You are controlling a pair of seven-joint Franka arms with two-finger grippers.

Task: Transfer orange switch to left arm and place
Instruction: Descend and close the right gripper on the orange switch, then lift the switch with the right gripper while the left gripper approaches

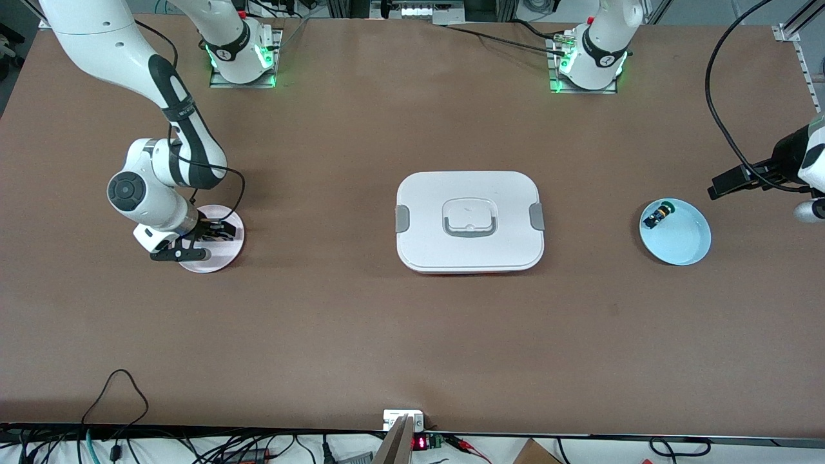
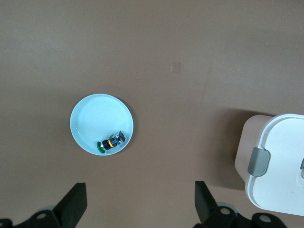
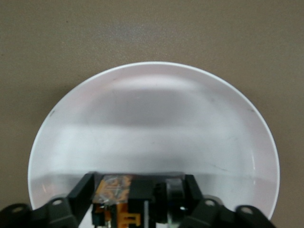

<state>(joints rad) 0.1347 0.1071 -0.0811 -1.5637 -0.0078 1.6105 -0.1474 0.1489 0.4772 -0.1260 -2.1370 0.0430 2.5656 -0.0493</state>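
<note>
The orange switch [image 3: 118, 190] lies on its side on a pale pink plate [image 1: 225, 254] toward the right arm's end of the table. My right gripper [image 1: 216, 231] is down on this plate [image 3: 152, 118], and its fingers are closing on both ends of the switch. In the right wrist view the gripper [image 3: 138, 183] has the switch between its fingers. My left gripper [image 1: 725, 185] is open and empty, up in the air over the table beside a light blue plate [image 1: 683, 241]. In the left wrist view its fingers [image 2: 138, 190] stand wide apart. The white box [image 1: 469, 222] sits in the middle of the table between the two plates.
A small black part with a green cap [image 1: 659, 214] lies in the blue plate [image 2: 92, 118], and it also shows in the left wrist view [image 2: 111, 141]. The box's corner and grey clip [image 2: 259, 161] show there too. Cables run along the table's front edge.
</note>
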